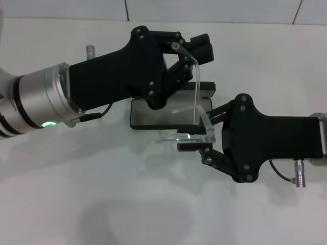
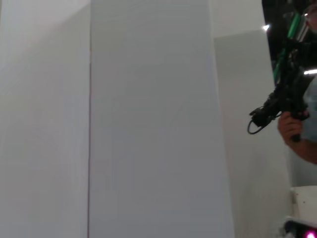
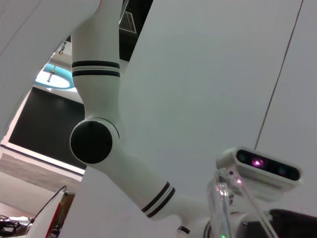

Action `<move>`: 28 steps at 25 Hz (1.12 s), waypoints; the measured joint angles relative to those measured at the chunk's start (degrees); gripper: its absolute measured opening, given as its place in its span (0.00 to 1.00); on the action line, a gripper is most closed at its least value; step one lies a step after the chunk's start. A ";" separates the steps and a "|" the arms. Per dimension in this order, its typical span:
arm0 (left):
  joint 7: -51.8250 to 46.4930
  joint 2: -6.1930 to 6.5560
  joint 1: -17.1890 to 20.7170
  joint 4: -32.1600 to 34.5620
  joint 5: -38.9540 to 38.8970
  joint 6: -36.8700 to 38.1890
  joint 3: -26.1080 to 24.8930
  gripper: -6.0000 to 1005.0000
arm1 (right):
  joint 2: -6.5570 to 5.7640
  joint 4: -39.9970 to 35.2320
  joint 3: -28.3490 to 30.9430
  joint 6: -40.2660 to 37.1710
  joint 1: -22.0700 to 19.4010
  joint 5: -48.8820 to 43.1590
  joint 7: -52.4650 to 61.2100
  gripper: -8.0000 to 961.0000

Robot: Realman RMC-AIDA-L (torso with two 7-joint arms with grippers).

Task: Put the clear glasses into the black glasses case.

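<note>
The white table (image 1: 76, 204) is seen from the head view, with both arms meeting over its middle. The left gripper (image 1: 196, 47) is reached in from the left, just above and behind the black glasses case (image 1: 153, 115), and appears clenched on the far tip of one clear temple arm. The right gripper (image 1: 196, 140) is brought in from the right, at the near right corner of the case, and is closed on the front of the clear glasses (image 1: 196, 109) near the hinge. The case lies open just beside and below both grippers, its grey lining up and partly hidden by the left gripper.

The glasses are held above the case's right end. The gripped arm's long axis runs away from the robot, from the right gripper to the left; the lens trails leftward from the right gripper, along the case's near edge.

For a good placement, the open arm is probably best folded first, the lens kept level and lined up with the case's long axis, then lowered gently
</note>
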 joint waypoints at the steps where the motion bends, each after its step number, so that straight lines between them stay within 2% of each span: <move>1: -0.11 0.00 0.06 0.00 0.04 0.43 0.12 0.12 | 0.00 0.00 -0.02 0.28 0.01 0.12 0.00 0.13; 9: -0.41 0.17 0.63 0.85 0.87 2.44 2.75 0.12 | 0.00 0.00 0.02 1.23 -0.01 0.23 -0.01 0.13; 18: -0.26 0.19 1.22 0.85 1.49 2.45 2.46 0.12 | -0.07 -0.13 0.27 1.25 0.41 0.21 -0.04 0.13; 28: 0.23 0.11 1.95 0.64 0.48 2.56 -3.19 0.12 | -0.09 -0.37 0.10 1.14 0.54 0.28 -0.04 0.13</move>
